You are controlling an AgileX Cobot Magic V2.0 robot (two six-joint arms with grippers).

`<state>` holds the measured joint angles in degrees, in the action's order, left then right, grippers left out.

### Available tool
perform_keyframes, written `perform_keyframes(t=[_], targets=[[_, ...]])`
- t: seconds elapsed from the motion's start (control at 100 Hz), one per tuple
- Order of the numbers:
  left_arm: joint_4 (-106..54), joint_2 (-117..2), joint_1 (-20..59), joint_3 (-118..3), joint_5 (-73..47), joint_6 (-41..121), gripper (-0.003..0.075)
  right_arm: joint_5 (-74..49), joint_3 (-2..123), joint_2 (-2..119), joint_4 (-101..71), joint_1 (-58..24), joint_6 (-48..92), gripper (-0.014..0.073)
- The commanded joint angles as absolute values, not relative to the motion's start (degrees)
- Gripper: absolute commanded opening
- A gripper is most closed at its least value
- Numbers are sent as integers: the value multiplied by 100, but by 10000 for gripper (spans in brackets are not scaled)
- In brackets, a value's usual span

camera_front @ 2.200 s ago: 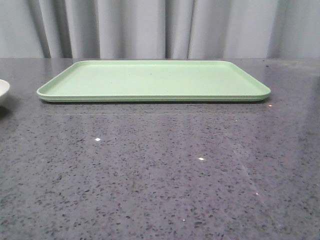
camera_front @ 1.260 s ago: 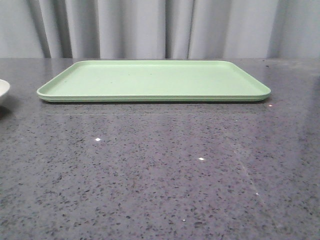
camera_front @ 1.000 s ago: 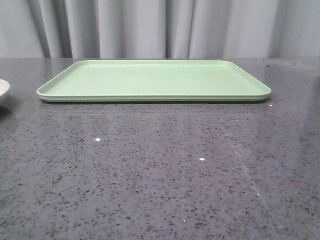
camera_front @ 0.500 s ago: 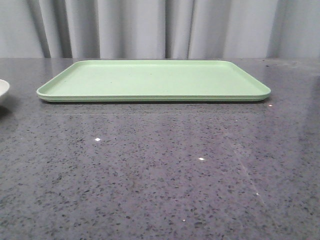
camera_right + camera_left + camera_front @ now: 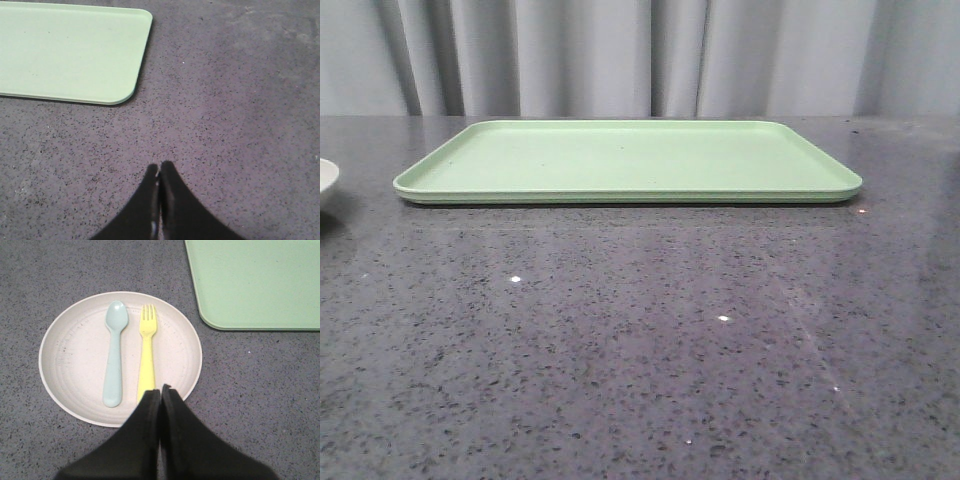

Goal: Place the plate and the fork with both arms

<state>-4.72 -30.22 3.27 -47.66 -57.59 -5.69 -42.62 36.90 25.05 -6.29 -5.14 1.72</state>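
The cream-white plate [image 5: 75, 360] lies on the grey table, beside the green tray's corner; in the front view only its rim [image 5: 326, 180] shows at the far left edge. The yellow fork [image 5: 147, 350] lies on the plate next to a pale blue spoon [image 5: 114, 352]. My left gripper [image 5: 160, 390] is shut and empty, above the plate's near rim and the fork's handle end. My right gripper [image 5: 159, 167] is shut and empty over bare table, off the tray's corner. Neither arm shows in the front view.
The flat light-green tray [image 5: 630, 160] lies at the back middle of the table; its corners show in the left wrist view [image 5: 260, 285] and the right wrist view [image 5: 65, 50]. Grey curtains hang behind the table.
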Motion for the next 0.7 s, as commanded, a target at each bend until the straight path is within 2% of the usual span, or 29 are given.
perform_keyframes(t=[0.0,0.18,0.26,0.32,0.38,0.47,0.5,0.55,0.6,0.69], targets=[[-543,-3097,366,-4957,-5443,-630,-20,-3901,3881,2593,-649,-484,195,-120],[-577,-3097,366,-4957,-5432,-630,-19,-3917,3881,2592,-649,-484,195,-106],[-640,-3097,366,-4957,-5432,-630,12,-3924,3881,2592,-649,-484,195,-40],[-651,-3097,366,-4957,-5432,-630,85,-3928,3881,2592,-651,-484,195,43],[-651,-3097,366,-4957,-5432,-630,187,-3928,3881,2592,-651,-484,195,170],[-651,-3097,366,-4957,-5410,-630,402,-3928,3881,2592,-651,-484,195,365],[-651,-3097,366,-4957,-5383,-630,479,-3923,3881,2592,-651,-484,195,412],[-651,-3097,366,-4957,-5300,-630,558,-3923,3881,2592,-651,-484,195,468],[-651,-3097,366,-4957,-5207,-630,599,-3923,3881,2592,-651,-484,195,491],[-639,-3106,366,-4957,-5149,-630,605,-3899,3881,2592,-651,-484,195,490]])
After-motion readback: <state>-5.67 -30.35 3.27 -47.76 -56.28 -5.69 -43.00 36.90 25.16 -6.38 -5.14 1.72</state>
